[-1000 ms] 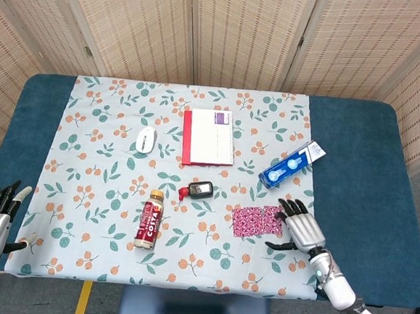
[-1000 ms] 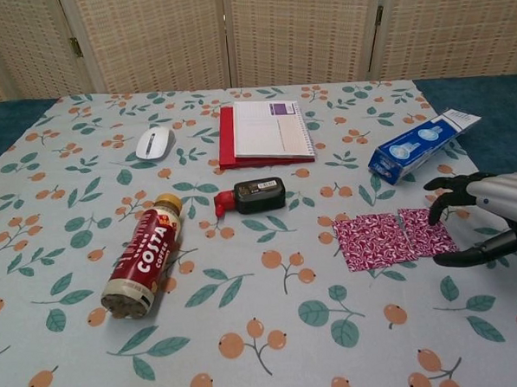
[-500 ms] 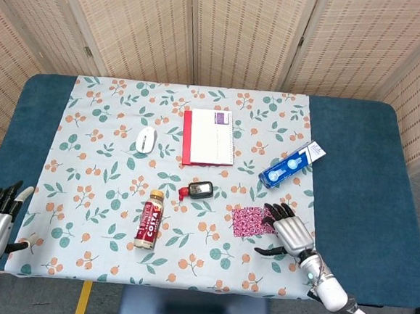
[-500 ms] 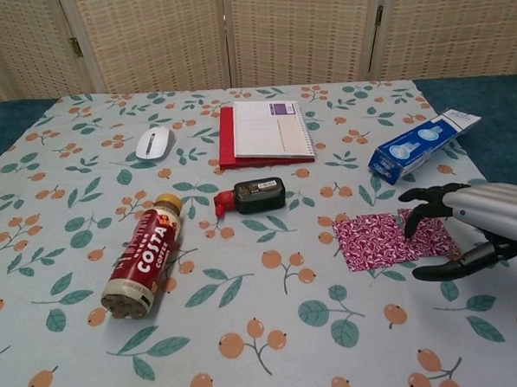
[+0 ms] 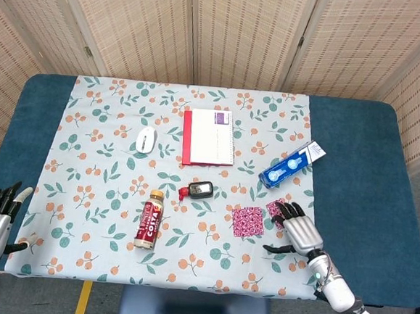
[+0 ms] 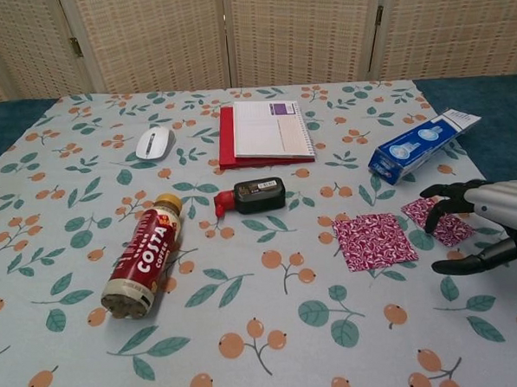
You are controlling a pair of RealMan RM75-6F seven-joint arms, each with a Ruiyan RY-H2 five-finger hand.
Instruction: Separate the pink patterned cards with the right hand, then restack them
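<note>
fingertips of right robot hand [image 6: 484,223] spread, resting on one pink card [image 6: 439,220]; other card [image 6: 374,240] apart.

Woven rattan folding screen [image 5: 241,36], pale wood frames, along the back. Blue-covered table [image 5: 353,183] under a floral cloth [image 5: 105,192]. Grey floor with yellow line [image 5: 82,301].

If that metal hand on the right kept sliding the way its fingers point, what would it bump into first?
Probably the larger pink card. The right hand points its fingers leftward across the smaller pink card under them; the larger one lies just beyond, though depth is uncertain.
</note>
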